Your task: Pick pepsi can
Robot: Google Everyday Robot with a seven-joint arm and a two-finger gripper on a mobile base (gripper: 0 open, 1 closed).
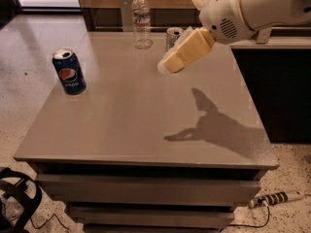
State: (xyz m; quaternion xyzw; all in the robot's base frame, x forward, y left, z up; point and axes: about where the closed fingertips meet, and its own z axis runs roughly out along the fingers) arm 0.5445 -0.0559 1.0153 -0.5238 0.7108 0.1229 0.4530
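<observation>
The pepsi can (69, 72), short and dark blue with a round red-white-blue logo and a silver top, stands upright near the left edge of the grey table (141, 130). My gripper (167, 66) hangs above the table's far middle, well to the right of the can and apart from it. It is cream-coloured and points down to the left from the white arm (252, 6). It holds nothing that I can see. Its shadow falls on the table's right half.
A clear plastic water bottle (142, 20) stands at the table's far edge. A taller slim silver-and-blue can (172, 37) stands just right of it, partly hidden behind the gripper. A dark counter (272, 81) flanks the table's right side. Cables and a power strip (274, 198) lie on the floor.
</observation>
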